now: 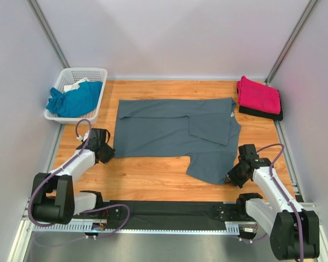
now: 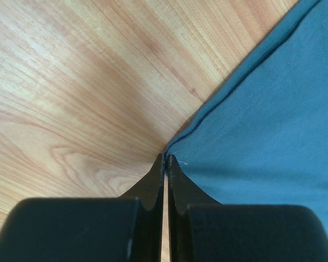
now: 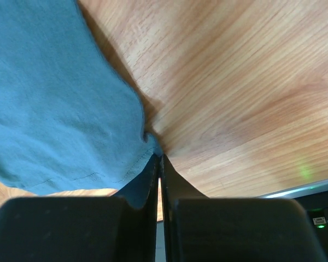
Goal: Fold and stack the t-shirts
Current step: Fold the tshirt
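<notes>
Folding the slate-grey t-shirt [image 1: 164, 131]: left hand [image 2: 165, 159] pinches its hem corner, right hand [image 3: 158, 156] pinches the sleeve edge. Next I'd lift both evenly and fold across.

A robotics lab cell. Plain white panels [image 1: 169, 33] on aluminium posts [image 1: 49, 33] box in a wooden table [image 1: 153, 174]. The left arm [image 1: 79, 161] and right arm [image 1: 270, 185] are bolted to a black rail [image 1: 169, 210] at its near edge, purple cables [image 1: 76, 130] looping over them. A grey tee [image 1: 164, 128], folded tees [image 1: 258, 94] and a basket [image 1: 82, 70] sit on the table, set out as on a test bench.
</notes>
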Motion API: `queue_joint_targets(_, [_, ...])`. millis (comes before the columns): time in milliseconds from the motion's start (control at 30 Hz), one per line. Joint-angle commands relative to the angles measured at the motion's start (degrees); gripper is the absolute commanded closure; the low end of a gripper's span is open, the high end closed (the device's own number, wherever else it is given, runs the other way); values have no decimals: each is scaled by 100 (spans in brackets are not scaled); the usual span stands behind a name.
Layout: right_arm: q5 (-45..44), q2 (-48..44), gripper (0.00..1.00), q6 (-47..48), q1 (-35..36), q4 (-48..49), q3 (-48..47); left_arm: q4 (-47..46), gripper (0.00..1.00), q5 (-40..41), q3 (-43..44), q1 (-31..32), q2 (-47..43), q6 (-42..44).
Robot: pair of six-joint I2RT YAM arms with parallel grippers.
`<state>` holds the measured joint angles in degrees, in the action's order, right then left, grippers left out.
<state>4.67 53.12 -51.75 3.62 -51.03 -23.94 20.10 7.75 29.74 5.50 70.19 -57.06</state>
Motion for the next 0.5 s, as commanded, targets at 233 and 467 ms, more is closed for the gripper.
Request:
queue_joint_targets(233, [-238,-461,100,217,-1,-417,-1155,794,100,605,612,-14,-146,168])
queue_joint_targets(467, [-291,-144,100,349,-1,-303,-2069,987,100,710,946,-14,-94,230])
